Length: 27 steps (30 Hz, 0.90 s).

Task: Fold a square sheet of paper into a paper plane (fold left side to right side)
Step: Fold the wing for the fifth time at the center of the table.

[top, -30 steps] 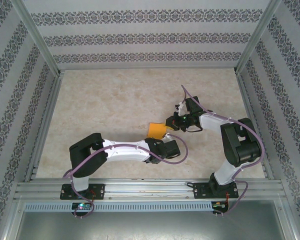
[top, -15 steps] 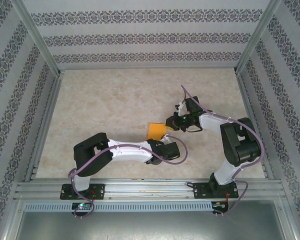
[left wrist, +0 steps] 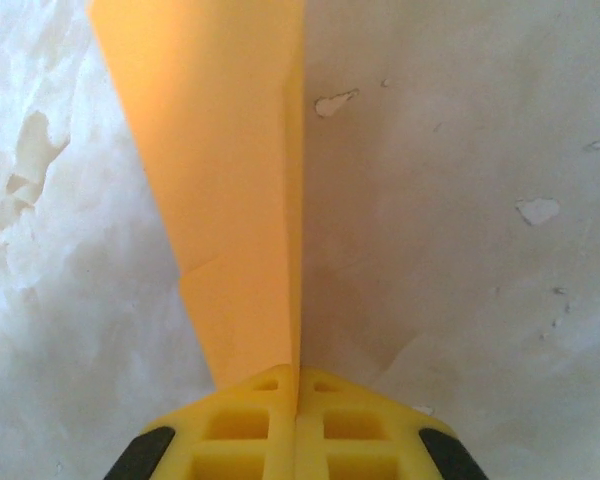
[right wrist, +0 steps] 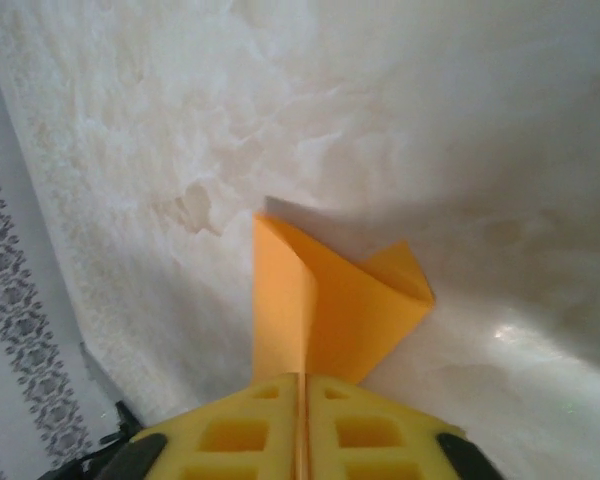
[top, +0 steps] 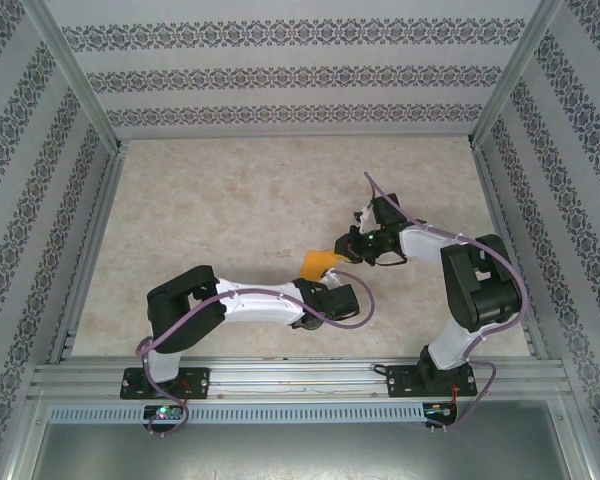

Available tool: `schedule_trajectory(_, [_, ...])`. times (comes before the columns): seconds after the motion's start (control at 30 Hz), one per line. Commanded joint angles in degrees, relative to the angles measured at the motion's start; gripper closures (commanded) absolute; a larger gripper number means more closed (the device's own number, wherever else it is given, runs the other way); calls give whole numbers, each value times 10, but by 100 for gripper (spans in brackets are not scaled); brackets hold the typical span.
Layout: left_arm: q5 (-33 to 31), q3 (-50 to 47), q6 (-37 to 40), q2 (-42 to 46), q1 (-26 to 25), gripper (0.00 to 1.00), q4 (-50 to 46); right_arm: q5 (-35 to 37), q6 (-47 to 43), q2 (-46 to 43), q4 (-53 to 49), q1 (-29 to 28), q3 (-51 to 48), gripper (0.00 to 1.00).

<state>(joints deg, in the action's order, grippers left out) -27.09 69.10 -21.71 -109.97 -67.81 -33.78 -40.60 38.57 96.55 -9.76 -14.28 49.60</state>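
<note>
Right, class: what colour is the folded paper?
The paper is plain bright orange, clearest in the left wrist view.

Lab cell: aluminium frame [top: 77, 75], patterned walls [top: 280, 60]

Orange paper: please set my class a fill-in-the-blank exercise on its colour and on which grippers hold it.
The square sheet of paper is ____ in colour.
The left gripper is ____ on the sheet, with no gap showing.
Counting the right gripper as well, the number of grippers pinching the sheet is ____.
Missing words: orange; shut; two.
</note>
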Motion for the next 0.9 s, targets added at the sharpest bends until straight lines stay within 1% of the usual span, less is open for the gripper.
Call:
schedule_trajectory(0.0, [18,-20,-12,18,5,100,5,43,-20,-47,-12,23,-9,79])
schedule_trajectory(0.07, [40,-31,-12,35,13,100,22,68,-34,-77,-29,38,-16,69])
schedule_trajectory(0.2, [103,-54,-16,70,36,100,55,112,-60,-133,-55,68,-38,59])
schedule_trajectory(0.3, [173,-69,-22,92,61,100,81,122,-76,-169,-58,89,-59,56])
schedule_trajectory(0.37, [233,-78,-32,101,82,100,103,122,-87,-186,-58,95,-72,54])
schedule_trajectory(0.53, [359,-107,-81,106,131,100,170,115,-101,-211,-48,98,-99,49])
schedule_trajectory(0.6, [406,-123,-110,103,150,100,213,109,-105,-216,-41,98,-107,47])
schedule_trajectory(0.73, [471,-153,-157,100,178,100,303,98,-109,-223,-33,97,-117,46])
schedule_trajectory(0.87, [499,-164,-178,102,197,100,351,84,-113,-220,-25,96,-127,45])
